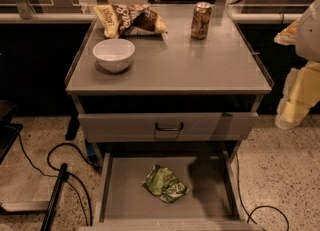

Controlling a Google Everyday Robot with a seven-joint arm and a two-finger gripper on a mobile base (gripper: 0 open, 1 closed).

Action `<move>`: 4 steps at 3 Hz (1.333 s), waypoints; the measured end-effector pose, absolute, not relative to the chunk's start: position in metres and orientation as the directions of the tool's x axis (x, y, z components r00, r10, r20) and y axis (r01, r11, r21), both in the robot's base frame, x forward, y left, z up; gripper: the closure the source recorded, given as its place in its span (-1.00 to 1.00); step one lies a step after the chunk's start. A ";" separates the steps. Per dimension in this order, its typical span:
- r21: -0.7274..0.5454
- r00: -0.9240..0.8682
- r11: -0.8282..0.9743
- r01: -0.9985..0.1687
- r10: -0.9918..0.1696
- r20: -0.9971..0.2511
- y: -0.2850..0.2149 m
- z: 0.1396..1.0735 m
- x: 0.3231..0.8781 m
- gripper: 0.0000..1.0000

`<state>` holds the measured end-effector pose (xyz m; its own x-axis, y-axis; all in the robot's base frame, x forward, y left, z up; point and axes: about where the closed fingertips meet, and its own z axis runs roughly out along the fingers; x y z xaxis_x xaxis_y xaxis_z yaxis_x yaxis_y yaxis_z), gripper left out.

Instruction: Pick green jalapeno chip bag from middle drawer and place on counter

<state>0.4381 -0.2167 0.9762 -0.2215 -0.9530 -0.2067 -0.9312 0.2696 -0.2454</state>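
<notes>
The green jalapeno chip bag (165, 184) lies crumpled on the floor of the middle drawer (125, 200), which is pulled out low in front of the cabinet. The grey counter (200, 60) is above it. My gripper (296, 100) shows as pale yellow and white parts at the right edge, level with the counter's front rim. It is well to the right of and above the bag, touching nothing.
On the counter are a white bowl (114, 54) at the front left, a larger brown-and-yellow chip bag (131, 19) at the back left and a can (201, 20) at the back. A shut drawer front with a black handle (169, 126) sits above the open drawer. Black cables (65, 160) lie on the floor at left.
</notes>
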 end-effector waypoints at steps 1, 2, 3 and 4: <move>-0.245 -0.222 0.270 -0.931 -0.953 -0.207 -0.217 0.976 0.438 -1.00; -0.228 -0.226 0.275 -0.934 -0.949 -0.221 -0.210 0.970 0.434 -1.00; -0.201 -0.247 0.297 -0.934 -0.939 -0.238 -0.176 0.947 0.423 -1.00; -0.140 -0.252 0.282 -0.949 -0.947 -0.199 -0.127 0.895 0.405 -1.00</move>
<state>0.4047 -0.1266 0.8952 -0.2519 -0.9470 -0.1993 -0.9491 0.2819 -0.1403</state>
